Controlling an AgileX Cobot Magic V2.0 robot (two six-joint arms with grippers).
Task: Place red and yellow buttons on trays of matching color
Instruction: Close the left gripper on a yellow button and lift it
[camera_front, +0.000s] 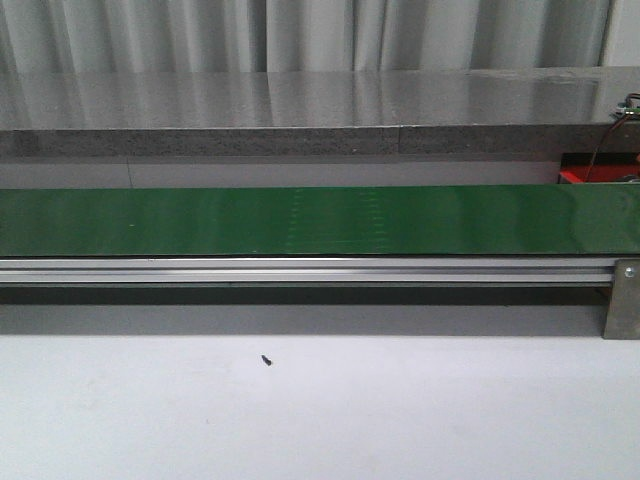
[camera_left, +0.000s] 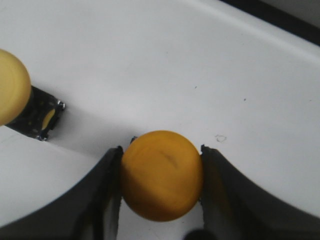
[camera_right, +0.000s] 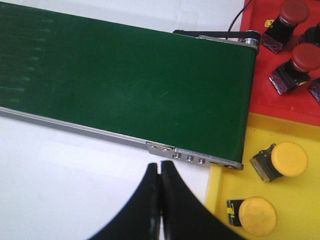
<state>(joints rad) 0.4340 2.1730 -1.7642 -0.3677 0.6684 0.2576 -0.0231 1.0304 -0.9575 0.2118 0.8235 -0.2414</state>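
In the left wrist view my left gripper (camera_left: 161, 152) is shut on the round cap of a yellow button (camera_left: 161, 177), one finger on each side, just above the white table. A second yellow button (camera_left: 9, 92) with a black base lies on the table close by. In the right wrist view my right gripper (camera_right: 160, 167) is shut with nothing in it, over the white table beside the yellow tray (camera_right: 295, 200). That tray holds two yellow buttons (camera_right: 284, 160) (camera_right: 256, 216). The red tray (camera_right: 265, 85) behind it holds red buttons (camera_right: 293, 12) (camera_right: 305, 57). Neither gripper shows in the front view.
A long green conveyor belt (camera_front: 300, 220) on a metal rail (camera_front: 300, 270) crosses the table; its end (camera_right: 235, 100) meets both trays. A corner of the red tray (camera_front: 590, 176) shows at the far right. A small dark speck (camera_front: 265, 359) lies on the white table.
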